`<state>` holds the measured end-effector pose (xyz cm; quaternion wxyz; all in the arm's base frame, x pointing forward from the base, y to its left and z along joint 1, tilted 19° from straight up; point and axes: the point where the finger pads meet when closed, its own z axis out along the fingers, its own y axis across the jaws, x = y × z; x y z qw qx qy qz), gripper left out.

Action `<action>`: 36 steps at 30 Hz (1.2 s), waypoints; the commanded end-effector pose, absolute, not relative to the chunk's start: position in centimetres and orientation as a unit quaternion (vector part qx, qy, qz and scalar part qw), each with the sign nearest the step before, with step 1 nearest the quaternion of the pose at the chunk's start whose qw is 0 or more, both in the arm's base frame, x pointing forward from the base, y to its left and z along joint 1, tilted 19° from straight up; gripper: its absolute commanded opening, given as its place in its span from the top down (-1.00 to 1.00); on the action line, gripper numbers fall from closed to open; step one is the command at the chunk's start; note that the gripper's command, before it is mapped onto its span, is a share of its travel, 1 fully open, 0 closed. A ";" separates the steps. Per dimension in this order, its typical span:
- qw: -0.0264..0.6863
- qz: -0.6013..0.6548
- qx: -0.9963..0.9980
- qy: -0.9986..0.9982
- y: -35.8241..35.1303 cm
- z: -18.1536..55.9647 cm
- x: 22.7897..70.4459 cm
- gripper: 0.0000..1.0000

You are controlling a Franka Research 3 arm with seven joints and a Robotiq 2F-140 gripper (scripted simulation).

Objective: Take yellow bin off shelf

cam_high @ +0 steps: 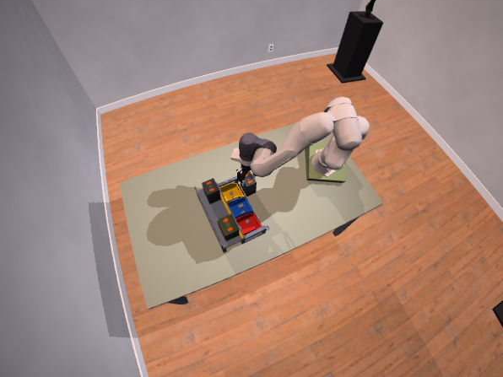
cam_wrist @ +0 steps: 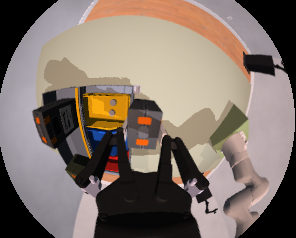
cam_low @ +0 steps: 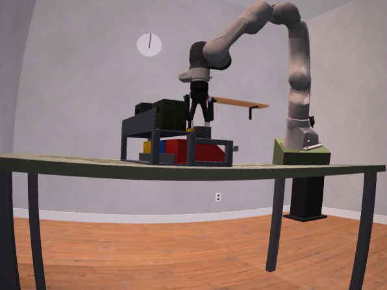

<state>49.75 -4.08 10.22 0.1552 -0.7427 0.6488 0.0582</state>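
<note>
The yellow open bin (cam_high: 233, 191) sits at the far end of the dark shelf (cam_high: 229, 214), with small parts in it. It also shows in the wrist view (cam_wrist: 107, 107) and at the far end in the side view (cam_low: 147, 146). The blue bin (cam_high: 238, 203) and the red bin (cam_high: 249, 223) stand beside it, open fronts out. My gripper (cam_low: 199, 123) points straight down at the yellow bin's right side. It is open over a dark box with orange marks (cam_high: 249, 183), which also shows between the fingers in the wrist view (cam_wrist: 144, 129). The gripper (cam_wrist: 144, 158) does not hold the yellow bin.
Two more dark boxes (cam_high: 210, 190) (cam_high: 228, 227) stand on the shelf's upper level. The robot's green base block (cam_high: 326, 168) is at the table's far right. A wooden wall shelf (cam_low: 240, 103) hangs behind the arm.
</note>
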 end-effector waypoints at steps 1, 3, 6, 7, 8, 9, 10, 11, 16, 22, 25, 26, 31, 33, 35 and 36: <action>0.157 0.049 -0.741 0.652 -4.7 10.8 50.3 1.00; 0.157 0.049 -0.741 0.652 -4.7 10.8 50.3 1.00; 0.156 0.056 -0.742 0.649 -4.2 10.4 49.9 1.00; 0.156 0.054 -0.742 0.650 -4.3 10.5 50.0 1.00; 0.156 0.052 -0.741 0.651 -4.4 10.6 50.1 1.00; 0.156 0.050 -0.741 0.651 -4.6 10.7 50.2 1.00; 0.157 0.049 -0.741 0.652 -4.7 10.8 50.3 1.00; 0.157 0.049 -0.741 0.652 -4.7 10.8 50.3 1.00; 0.157 0.049 -0.741 0.652 -4.7 10.8 50.3 1.00; 0.157 0.049 -0.741 0.652 -4.7 10.8 50.3 1.00; 0.156 0.052 -0.741 0.651 -4.4 10.6 50.1 1.00; 0.156 0.050 -0.741 0.651 -4.6 10.7 50.2 1.00; 0.157 0.049 -0.741 0.652 -4.7 10.8 50.3 1.00; 0.157 0.049 -0.741 0.652 -4.7 10.8 50.3 1.00; 0.157 0.049 -0.741 0.652 -4.7 10.8 50.3 1.00; 0.157 0.049 -0.741 0.652 -4.7 10.8 50.3 1.00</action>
